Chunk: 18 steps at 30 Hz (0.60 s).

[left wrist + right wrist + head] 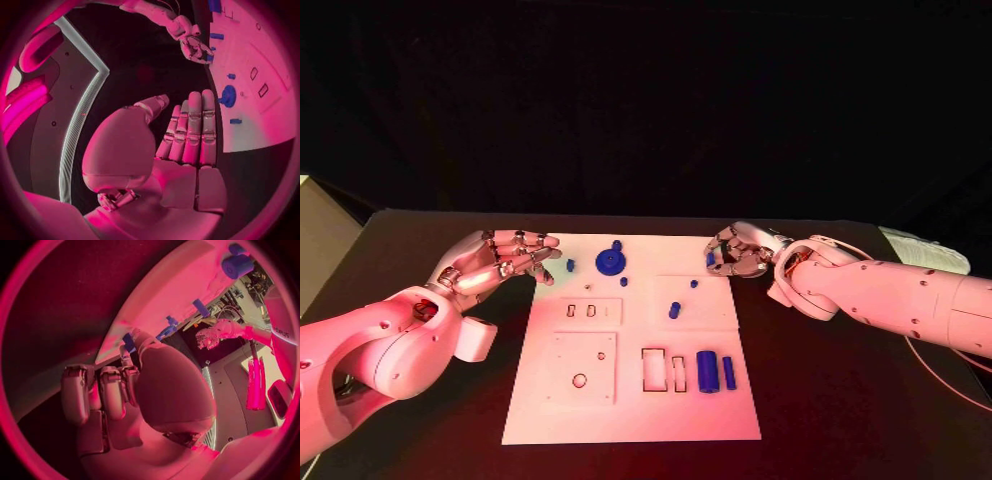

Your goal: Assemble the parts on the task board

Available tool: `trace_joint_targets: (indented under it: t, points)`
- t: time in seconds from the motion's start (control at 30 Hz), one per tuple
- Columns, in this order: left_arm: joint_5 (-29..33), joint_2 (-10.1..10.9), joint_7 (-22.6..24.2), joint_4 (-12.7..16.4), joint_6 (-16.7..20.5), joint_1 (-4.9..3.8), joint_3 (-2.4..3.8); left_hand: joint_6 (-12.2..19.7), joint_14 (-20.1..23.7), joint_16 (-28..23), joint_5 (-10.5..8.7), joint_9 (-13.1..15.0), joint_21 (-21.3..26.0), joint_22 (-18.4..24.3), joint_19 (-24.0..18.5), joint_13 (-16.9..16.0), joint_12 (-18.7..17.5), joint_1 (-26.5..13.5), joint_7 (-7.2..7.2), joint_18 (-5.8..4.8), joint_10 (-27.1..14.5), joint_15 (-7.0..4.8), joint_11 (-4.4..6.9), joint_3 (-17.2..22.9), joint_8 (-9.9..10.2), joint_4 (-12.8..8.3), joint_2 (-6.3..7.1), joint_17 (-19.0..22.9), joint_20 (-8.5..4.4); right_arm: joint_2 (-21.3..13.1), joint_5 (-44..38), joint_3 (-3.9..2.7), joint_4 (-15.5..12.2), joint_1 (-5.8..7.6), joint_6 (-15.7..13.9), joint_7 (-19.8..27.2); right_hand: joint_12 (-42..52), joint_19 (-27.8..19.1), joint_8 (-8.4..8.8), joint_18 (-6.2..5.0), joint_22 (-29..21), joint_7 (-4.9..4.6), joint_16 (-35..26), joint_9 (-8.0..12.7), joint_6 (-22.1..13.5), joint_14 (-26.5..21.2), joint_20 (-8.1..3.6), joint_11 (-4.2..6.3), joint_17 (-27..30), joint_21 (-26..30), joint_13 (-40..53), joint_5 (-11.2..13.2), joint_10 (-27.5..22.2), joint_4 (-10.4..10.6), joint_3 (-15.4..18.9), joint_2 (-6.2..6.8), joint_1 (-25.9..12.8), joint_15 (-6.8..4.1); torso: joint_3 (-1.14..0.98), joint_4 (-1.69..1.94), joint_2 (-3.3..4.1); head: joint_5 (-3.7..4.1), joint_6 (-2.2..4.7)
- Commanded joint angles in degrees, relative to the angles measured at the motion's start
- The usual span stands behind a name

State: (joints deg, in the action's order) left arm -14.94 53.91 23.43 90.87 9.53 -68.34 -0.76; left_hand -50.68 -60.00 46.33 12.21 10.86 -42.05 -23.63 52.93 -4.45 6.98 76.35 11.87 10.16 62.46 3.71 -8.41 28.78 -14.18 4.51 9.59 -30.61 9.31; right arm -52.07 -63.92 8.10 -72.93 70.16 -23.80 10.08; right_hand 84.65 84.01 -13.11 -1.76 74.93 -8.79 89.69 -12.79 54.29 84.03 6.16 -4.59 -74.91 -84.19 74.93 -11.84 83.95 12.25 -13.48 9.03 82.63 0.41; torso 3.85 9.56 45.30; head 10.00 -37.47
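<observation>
Bench [848, 400] black, task board [632, 400] lying flat at its middle, long side running away from me.

Left hand [495, 262] hovers at the board's far left corner, off its edge. In the left wrist view its fingers [194, 130] are straight and side by side, thumb set apart, nothing in them; I call it empty and apart.

Right hand [740, 250] sits at the far right edge of the board, fingers curled in. A small blue part [711, 258] shows right at the fingertips on the board's edge; the right wrist view has blue just beyond the thumb as well. I cannot tell whether the hand is clamped on it or only touching it.

Progress, my judgement: early. The rectangular slots [655, 369] in the near half look bare, as do the two small slots [581, 312] and the oval hole [580, 380] on the left. The fat blue cylinder [708, 372] and thin blue bar [728, 372] lie loose beside the slots, long axes both running near-to-far along the board. The blue gear-like disc [610, 262] near the far edge lies flat, with a short peg [616, 245] just behind it; seated or not, I cannot say. A short pin [674, 310] mid-board lies about near-to-far. Most of the seating looks left to do.
</observation>
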Motion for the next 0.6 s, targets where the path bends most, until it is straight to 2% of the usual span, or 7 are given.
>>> trace_joint_targets:
  t: [0.03, 0.4, 0.6]
  points:
    - [-0.1, -0.1, 0.6, 0.1, -0.8, 0.0, 0.03, 0.2, 0.1, 0.3, 0.01, 0.0, -0.2, -0.1, 0.4, 0.1, -0.2, 0.1, 0.39, 0.28, -0.6, 0.29, 0.06, -0.2, 0.1, -0.1, -0.13, 0.0, 0.0, 0.1, 0.2, 0.0, 0.0, -0.09, 1.0, 0.5, 0.5, 3.5, -0.96, 0.31, 10.6, 0.28, 0.2, -0.2, 1.3, 5.9, -0.47, 0.74, -14.9, -0.4, 9.6, 0.3, 0.7, 0.1, -1.2, -0.58, 0.1, -0.69, 0.02, -0.07, -0.05, -0.12, -0.1]
    - [-0.1, -0.1, 0.5, 0.0, -0.7, 0.0, 0.03, 0.3, 0.1, 0.3, 0.0, 0.0, -0.3, -0.1, 0.3, 0.1, -0.2, 0.2, 0.46, 0.28, -0.7, 0.33, 0.0, -0.1, 0.2, -0.2, -0.15, 0.0, 0.01, 0.3, 0.3, -0.01, -0.2, -0.13, 0.3, 0.7, 0.8, 3.7, -3.98, 0.39, 10.9, 1.79, 0.2, -1.4, 3.8, 5.9, -1.55, 2.1, -14.9, -0.7, 10.0, 0.5, 1.2, -0.3, -5.4, -1.02, 0.0, -1.87, 0.03, -0.04, -0.04, -0.06, -0.07]
    - [-0.1, 0.0, 0.5, 0.0, -0.7, 0.0, 0.03, 0.3, 0.1, 0.3, 0.0, 0.0, -0.3, -0.1, 0.3, 0.1, -0.2, 0.2, 0.46, 0.28, -0.7, 0.33, 0.0, -0.1, 0.2, -0.2, -0.15, 0.0, 0.01, 0.1, 0.6, -0.04, -0.7, -0.13, -2.9, 1.0, 1.0, 3.9, -4.97, 0.54, 11.4, 2.08, 0.3, -1.8, 3.7, 6.0, -1.89, 2.4, -15.1, -1.2, 10.3, 0.8, 1.5, -1.0, -7.6, -1.3, 0.1, -2.18, 0.05, -0.02, -0.09, -0.3, -0.12]
